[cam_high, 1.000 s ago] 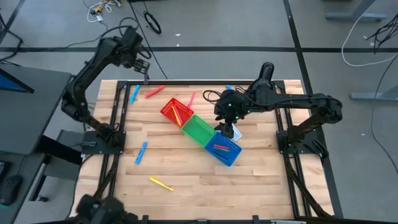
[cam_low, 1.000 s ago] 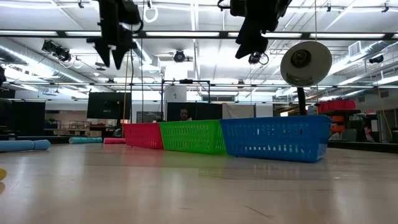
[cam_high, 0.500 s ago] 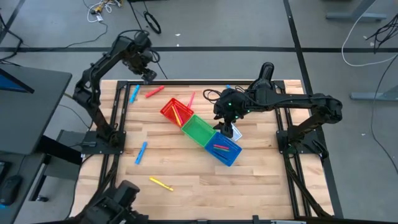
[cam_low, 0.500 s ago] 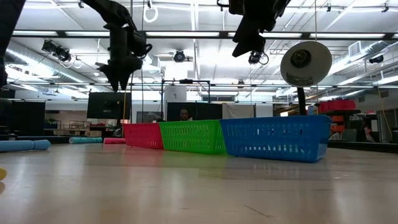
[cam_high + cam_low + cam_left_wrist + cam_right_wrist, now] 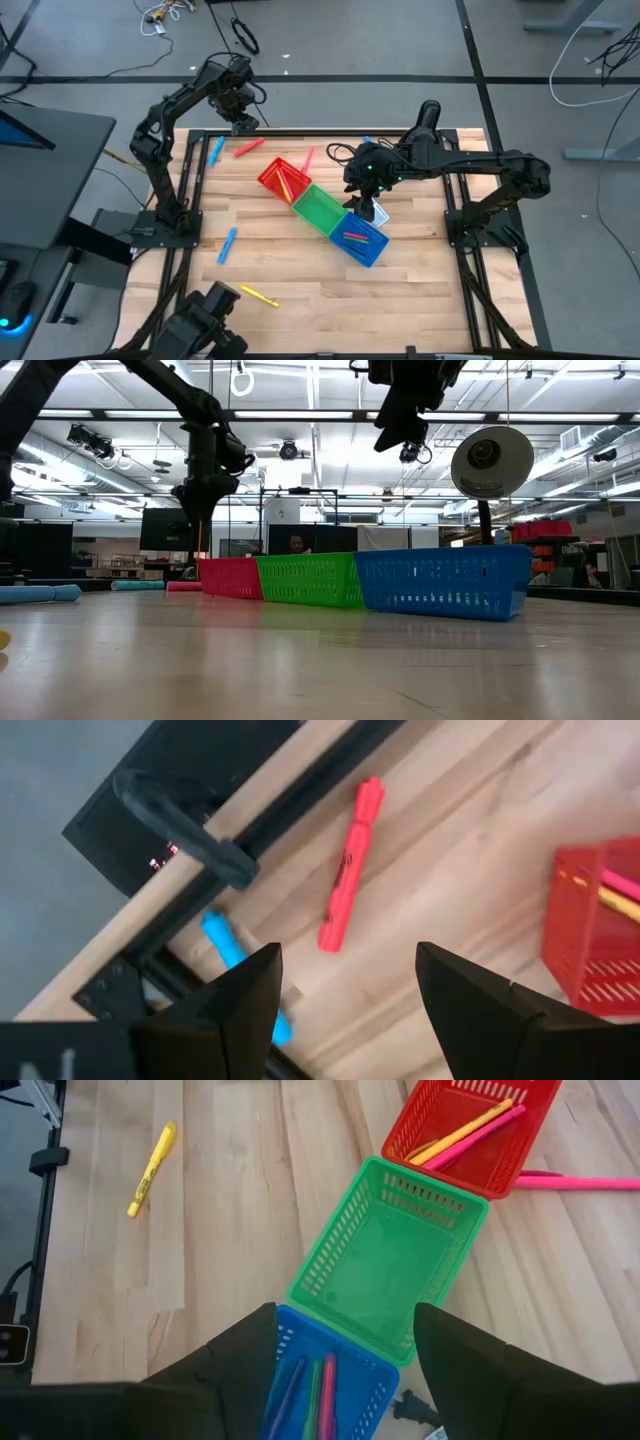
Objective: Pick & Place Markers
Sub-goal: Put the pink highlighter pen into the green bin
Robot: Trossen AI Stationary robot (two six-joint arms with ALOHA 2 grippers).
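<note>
Markers lie loose on the wooden table: a red marker (image 5: pixel 248 147) (image 5: pixel 350 865) and a blue marker (image 5: pixel 217 150) (image 5: pixel 240 960) at the far left, a pink one (image 5: pixel 307 159), another blue one (image 5: pixel 228 244) and a yellow one (image 5: pixel 258 296). More markers lie inside the red bin (image 5: pixel 285 180) and the blue bin (image 5: pixel 362 238). My left gripper (image 5: pixel 243 120) (image 5: pixel 345 990) hangs open, pointing down, above the far edge beside the red marker. My right gripper (image 5: pixel 368 205) (image 5: pixel 340 1350) is open, high over the blue and green bins.
The red, green (image 5: pixel 318 208) and blue bins stand in a slanting row at mid-table. A black frame rail (image 5: pixel 270 830) with a clamp runs along the far left edge next to the red marker. Bare wood stretches along the near side around the yellow marker (image 5: pixel 152 1168).
My left gripper has come down and moved a little toward the table's right, over the far edge toward the red marker, rolling at the wrist as it sank. Its fingers stay open. My right arm has kept still.
</note>
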